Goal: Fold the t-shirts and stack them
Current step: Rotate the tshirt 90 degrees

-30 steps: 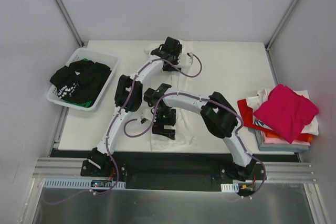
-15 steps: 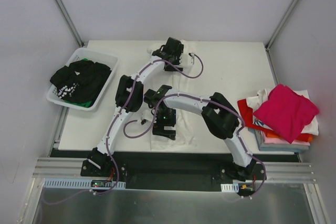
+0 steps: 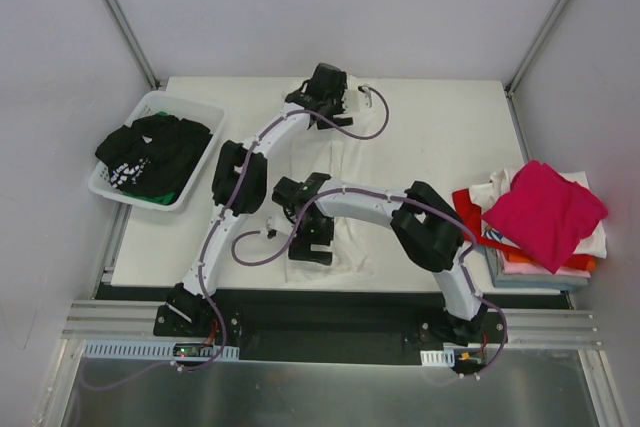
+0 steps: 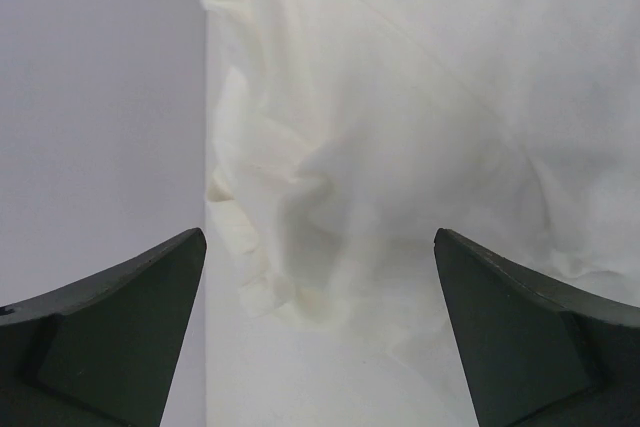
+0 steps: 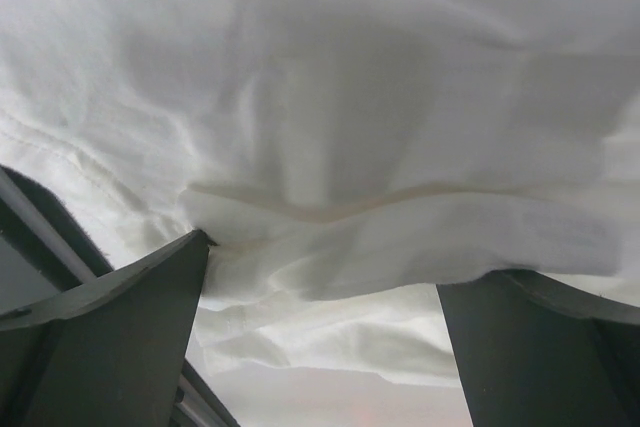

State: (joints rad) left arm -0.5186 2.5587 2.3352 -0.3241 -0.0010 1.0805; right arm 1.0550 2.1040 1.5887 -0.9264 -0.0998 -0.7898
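A white t-shirt (image 3: 352, 247) lies spread on the table (image 3: 440, 117) in the middle, hard to tell from the white top. My left gripper (image 3: 328, 105) is open over its far edge; in the left wrist view (image 4: 318, 239) the jaws stand wide apart just short of a bunched cloth edge (image 4: 280, 237). My right gripper (image 3: 307, 245) is open, low at the shirt's near left part. In the right wrist view (image 5: 325, 267) a folded hem (image 5: 350, 212) lies across between the spread jaws and covers the right fingertip.
A pile of t-shirts sits at the right edge: magenta (image 3: 545, 209) on top, red (image 3: 466, 215), orange (image 3: 530, 263) and white (image 3: 592, 243) under it. A white basket (image 3: 205, 112) at the left holds a black t-shirt with white print (image 3: 150, 152).
My left gripper has moved a little toward the table's far edge. My right gripper has turned slightly, staying almost in place. The pile and the basket are unchanged.
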